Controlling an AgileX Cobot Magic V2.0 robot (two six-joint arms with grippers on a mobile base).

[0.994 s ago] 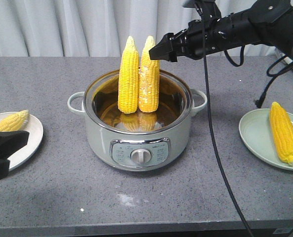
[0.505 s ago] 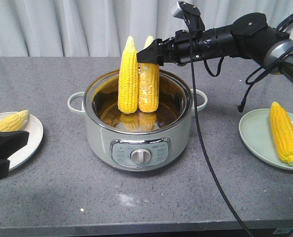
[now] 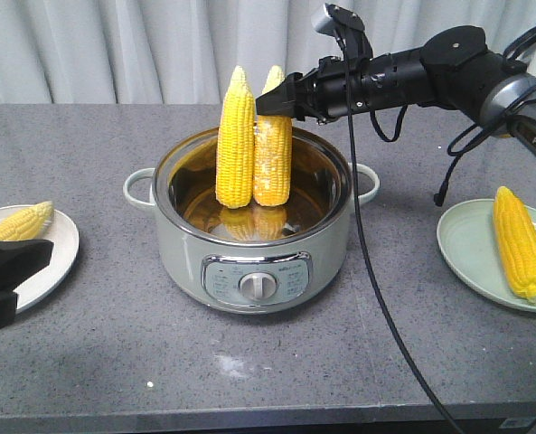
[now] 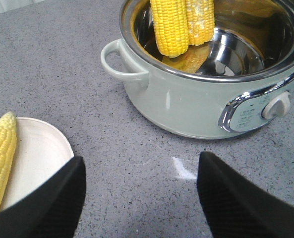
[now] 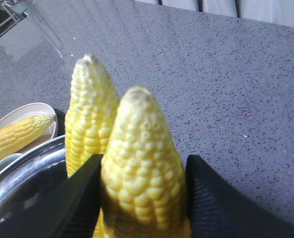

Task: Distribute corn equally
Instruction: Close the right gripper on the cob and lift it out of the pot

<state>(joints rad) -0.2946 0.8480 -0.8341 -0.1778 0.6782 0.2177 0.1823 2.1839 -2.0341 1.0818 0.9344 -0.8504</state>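
Two corn cobs stand upright in the pale green pot (image 3: 249,244): a golden one (image 3: 235,136) and, to its right, a paler one (image 3: 273,145). My right gripper (image 3: 272,98) reaches in from the right and is shut on the paler cob's tip (image 5: 142,148), one finger on each side. The golden cob (image 5: 89,114) stands just to the left of it. A third cob (image 3: 22,222) lies on the white plate (image 3: 46,262) at left. A fourth cob (image 3: 521,240) lies on the green plate (image 3: 471,253) at right. My left gripper (image 4: 142,198) hangs open and empty over the counter beside the white plate (image 4: 37,153).
The pot has side handles (image 4: 118,62) and a front knob (image 3: 258,287). A black cable (image 3: 376,271) hangs from the right arm down across the counter to the right of the pot. A curtain closes off the back.
The right gripper moved left from beside the cobs onto the paler cob's tip, then settled there. The cobs and the left gripper have not moved.
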